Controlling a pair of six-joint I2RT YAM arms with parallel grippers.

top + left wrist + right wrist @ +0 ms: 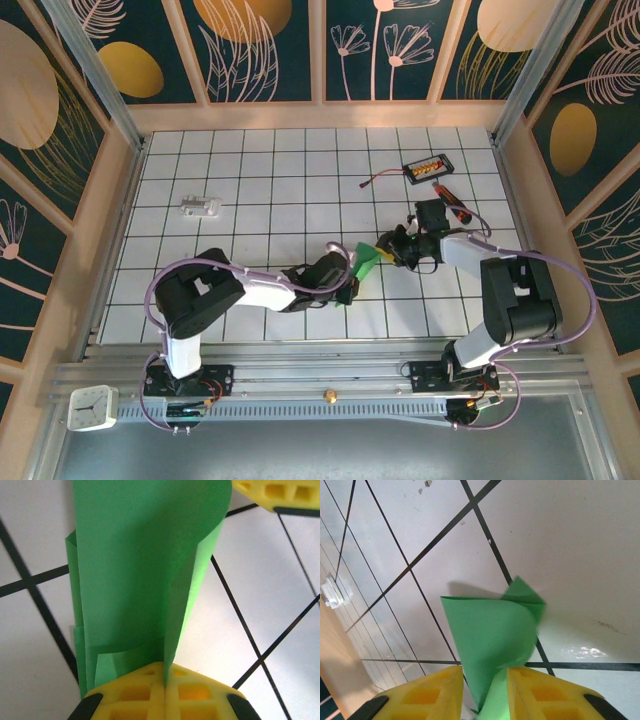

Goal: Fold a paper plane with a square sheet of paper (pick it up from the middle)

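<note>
Judging by its overlapping, curling green layers, the square sheet of paper (135, 565) is only partly folded. No narrow pointed dart with a centre crease has formed, so most of the shaping seems left to do. The sheet sits a little right of the table's centre, between the two arms, and appears lifted off the tiles.

The left gripper (164, 675) has its yellow fingers pressed together on one edge of the sheet, with the layers pinched between them. The right gripper (485, 675) has its fingers apart. A green fold lies in the gap, and neither pad visibly squeezes it.

At the far right, a small black box (427, 167) shows orange parts in it; anything else inside is too small to tell. A black-and-orange screwdriver (455, 200) lies just beside it, on its near side.
</note>
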